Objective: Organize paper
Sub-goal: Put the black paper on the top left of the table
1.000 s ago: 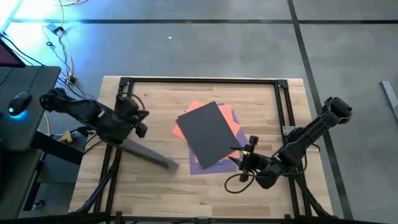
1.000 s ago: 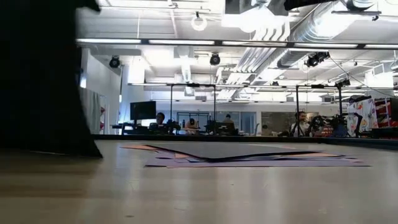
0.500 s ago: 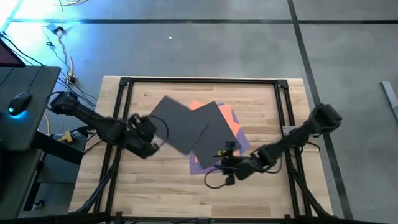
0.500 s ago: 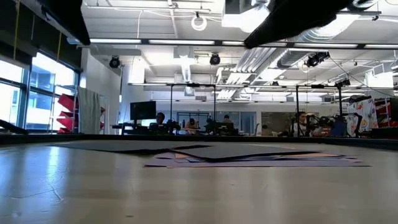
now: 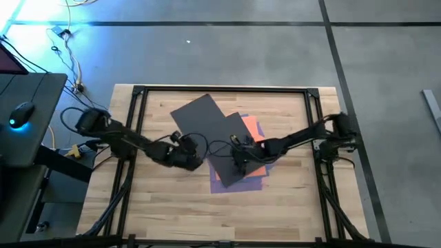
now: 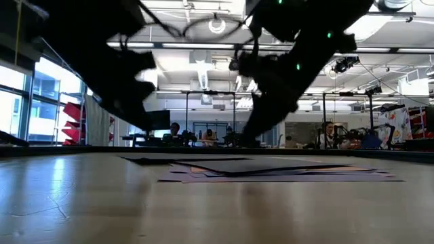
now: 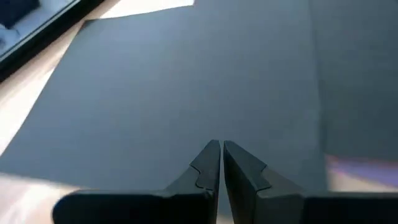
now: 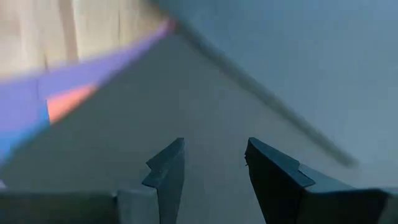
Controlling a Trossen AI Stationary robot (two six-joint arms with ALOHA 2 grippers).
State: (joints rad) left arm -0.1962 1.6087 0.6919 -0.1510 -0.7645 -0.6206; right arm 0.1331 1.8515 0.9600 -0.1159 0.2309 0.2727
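The high view looks straight down on the whole table (image 5: 165,207); the low view looks level across it; both wrist views hover close above the paper (image 7: 186,81), which all four views share.

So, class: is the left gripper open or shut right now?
Shut. In the left wrist view the left gripper's fingers meet almost tip to tip above the dark grey sheet.

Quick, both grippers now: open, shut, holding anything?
Left gripper: jaws shut, over the dark grey sheet, nothing visibly held.
Right gripper: jaws open, empty.
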